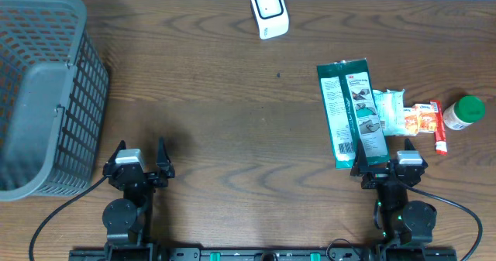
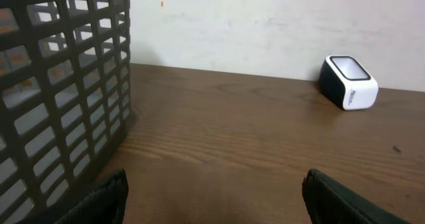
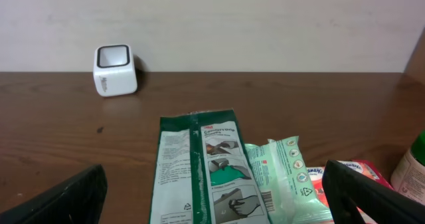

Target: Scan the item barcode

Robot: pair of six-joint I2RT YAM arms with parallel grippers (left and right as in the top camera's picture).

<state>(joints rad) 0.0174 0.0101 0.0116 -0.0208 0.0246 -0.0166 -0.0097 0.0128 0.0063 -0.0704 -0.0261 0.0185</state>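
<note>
Green package [image 1: 353, 112] flat at table's 3 o'clock, near end well below spread fingers of right gripper [image 1: 385, 162], not gripped. Wipes packet [image 1: 390, 111] touching at its 3 o'clock. Scanner [image 1: 269, 11] at 12. Left gripper [image 1: 141, 149] jaws apart, empty.

Looks like a mock shop checkout. There's a small white cube scanner [image 1: 269, 11], a grey plastic mesh basket [image 1: 87, 98] and a green flat packet [image 1: 353, 110] on a dark wood-grain worktop [image 1: 232, 98].
</note>
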